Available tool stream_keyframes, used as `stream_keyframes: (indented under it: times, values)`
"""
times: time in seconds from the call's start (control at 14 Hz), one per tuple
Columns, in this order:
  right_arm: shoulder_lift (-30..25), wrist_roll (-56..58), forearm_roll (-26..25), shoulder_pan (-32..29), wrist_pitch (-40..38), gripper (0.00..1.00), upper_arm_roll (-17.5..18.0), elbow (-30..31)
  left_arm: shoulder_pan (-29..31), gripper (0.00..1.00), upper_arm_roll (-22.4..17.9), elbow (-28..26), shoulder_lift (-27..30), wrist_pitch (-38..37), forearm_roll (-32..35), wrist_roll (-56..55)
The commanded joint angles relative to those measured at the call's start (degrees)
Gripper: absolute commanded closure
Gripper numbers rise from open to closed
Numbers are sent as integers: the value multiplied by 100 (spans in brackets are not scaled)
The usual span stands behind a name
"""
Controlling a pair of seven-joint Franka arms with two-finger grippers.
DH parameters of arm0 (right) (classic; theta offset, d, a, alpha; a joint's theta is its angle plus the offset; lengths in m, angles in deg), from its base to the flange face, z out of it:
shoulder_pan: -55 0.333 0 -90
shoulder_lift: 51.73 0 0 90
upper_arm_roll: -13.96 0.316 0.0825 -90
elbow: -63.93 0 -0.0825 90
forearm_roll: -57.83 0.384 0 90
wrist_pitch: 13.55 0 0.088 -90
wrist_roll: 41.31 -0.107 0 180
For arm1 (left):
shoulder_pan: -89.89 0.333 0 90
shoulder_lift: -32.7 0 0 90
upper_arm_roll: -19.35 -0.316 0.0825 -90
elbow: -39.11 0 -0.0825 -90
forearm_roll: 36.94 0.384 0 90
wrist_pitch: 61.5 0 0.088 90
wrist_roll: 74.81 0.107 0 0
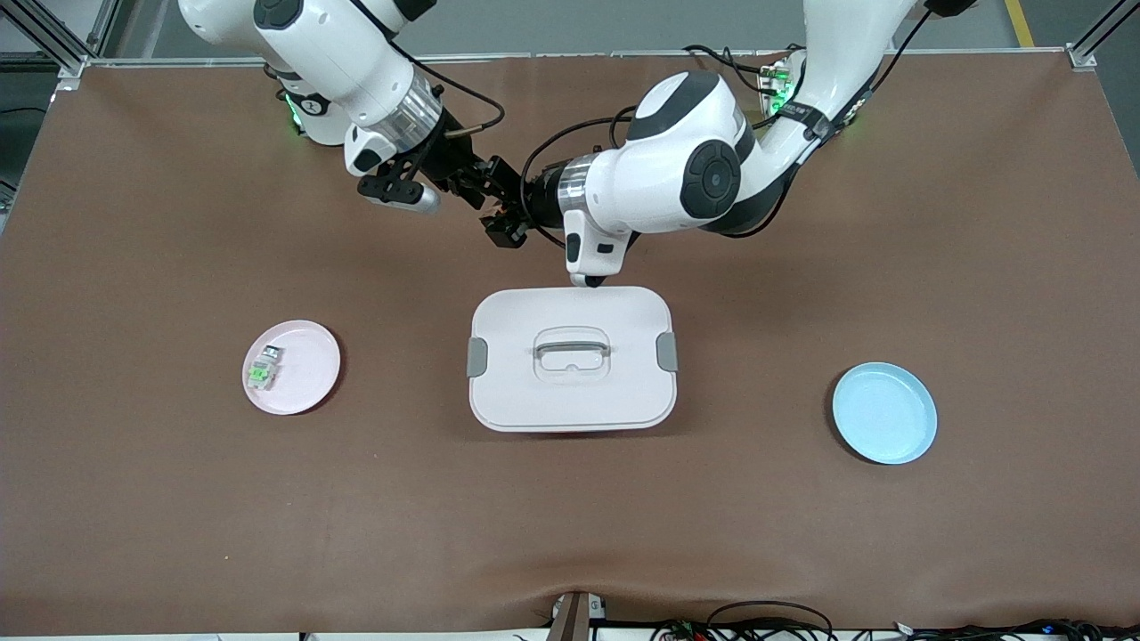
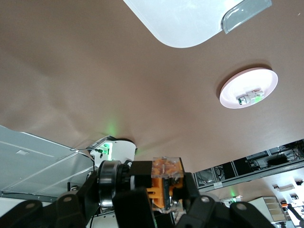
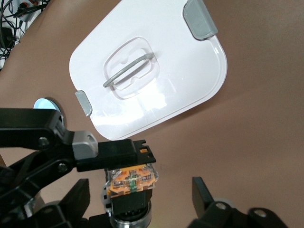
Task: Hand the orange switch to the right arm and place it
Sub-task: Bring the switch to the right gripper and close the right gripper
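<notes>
Mid-air handoff: left gripper (image 3: 130,183) clenches the orange switch (image 3: 132,179) so the right gripper (image 3: 142,175), jaws spread around it, can grab.

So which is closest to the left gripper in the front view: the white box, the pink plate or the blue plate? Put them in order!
Measured from the left gripper, which is shut on the orange switch:
1. White box: on the table just in front of the gripper, toward the camera.
2. Pink plate: toward the right arm's end.
3. Blue plate: toward the left arm's end, farthest.
</notes>
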Motion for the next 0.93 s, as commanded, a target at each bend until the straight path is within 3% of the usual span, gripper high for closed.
stream_keyframes:
  times: [0.0,0.28,0.5,0.64,0.78,0.85]
  values:
    - [6,-93,63,81,66,63,-48,0,-40,100,6,97,-15,16,-111,-95]
    - [67,-93,63,90,66,94,-48,-26,-40,100,6,97,-6,16,-111,-95]
    - [67,-84,63,81,57,97,-48,-26,-31,100,6,97,-6,16,-111,-86]
    - [59,-84,63,81,48,97,-48,-26,-23,78,6,97,3,16,-111,-77]
    - [59,-84,63,81,13,97,-48,-44,-23,0,6,97,46,16,-102,-60]
    - [50,-84,63,81,-22,97,-48,-53,-14,0,-2,97,55,8,-102,-85]
